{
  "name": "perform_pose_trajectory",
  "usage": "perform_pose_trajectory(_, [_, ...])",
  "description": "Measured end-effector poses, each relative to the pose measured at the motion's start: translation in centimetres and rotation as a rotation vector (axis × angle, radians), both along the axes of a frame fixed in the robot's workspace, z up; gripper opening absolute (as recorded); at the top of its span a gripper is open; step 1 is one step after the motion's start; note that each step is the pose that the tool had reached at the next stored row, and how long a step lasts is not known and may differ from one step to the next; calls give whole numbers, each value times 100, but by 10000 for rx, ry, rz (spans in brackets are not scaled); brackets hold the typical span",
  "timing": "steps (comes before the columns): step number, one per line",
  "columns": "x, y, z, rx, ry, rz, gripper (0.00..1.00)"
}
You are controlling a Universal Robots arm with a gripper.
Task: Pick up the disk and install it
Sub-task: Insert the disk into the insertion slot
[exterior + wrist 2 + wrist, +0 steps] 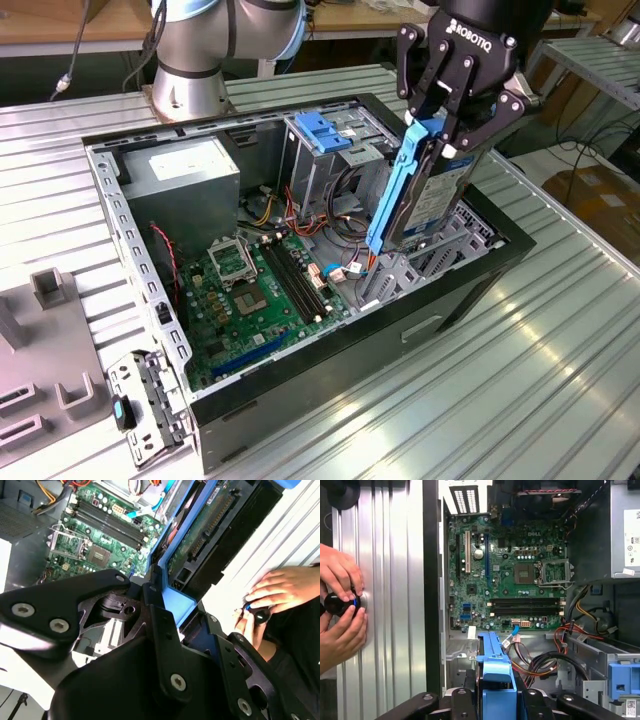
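Checking tool state: holding what? (ops)

Clamped with the gripper on the disk, pinched tight at its upper end across the blue edging. (eng)

Sitting where? (ops)

Hanging on end above the open computer case, at the corner toward the exterior view's right. Label face turned to the exterior view's right, blue edging to the exterior view's left. Lower end by the metal bay frame; cannot tell whether touching. Showing its green circuit board in the second wrist view and its blue edging in the first wrist view. (eng)

Anything close by inside? (ops)

Just beside it, toward the exterior view's left: drive cage with blue handle. Further that way, grey power supply in the far corner. Flat on the case floor: motherboard, with red, orange and yellow cables between it and the cage. (eng)

Outside the case? (ops)

A person's hands on the ribbed metal table, cupped round a black knob, near the case wall. Grey fixture block and small metal bracket on the table at the exterior view's left, well apart from the disk. (eng)
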State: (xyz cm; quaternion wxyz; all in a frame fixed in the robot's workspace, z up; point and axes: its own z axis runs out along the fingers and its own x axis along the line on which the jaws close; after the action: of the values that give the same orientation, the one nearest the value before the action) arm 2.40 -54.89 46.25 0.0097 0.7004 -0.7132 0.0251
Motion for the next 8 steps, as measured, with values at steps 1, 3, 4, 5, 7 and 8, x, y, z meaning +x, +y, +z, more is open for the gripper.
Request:
perform_pose_trajectory(1, [29, 0, -2, -2, 0, 0, 37])
perform_pose_trajectory(3, [123, -1, -10, -7, 0, -1, 37])
perform_pose_trajectory(4, [160, -1, -13, -7, 0, 0, 37])
perform_pose_trajectory(5, [191, -1, -15, -9, 0, 0, 37])
perform_pose_trajectory(7, [284, -1, -25, -11, -1, -1, 37])
perform_pose_trajectory(8, [301, -1, -26, -12, 0, 0, 37])
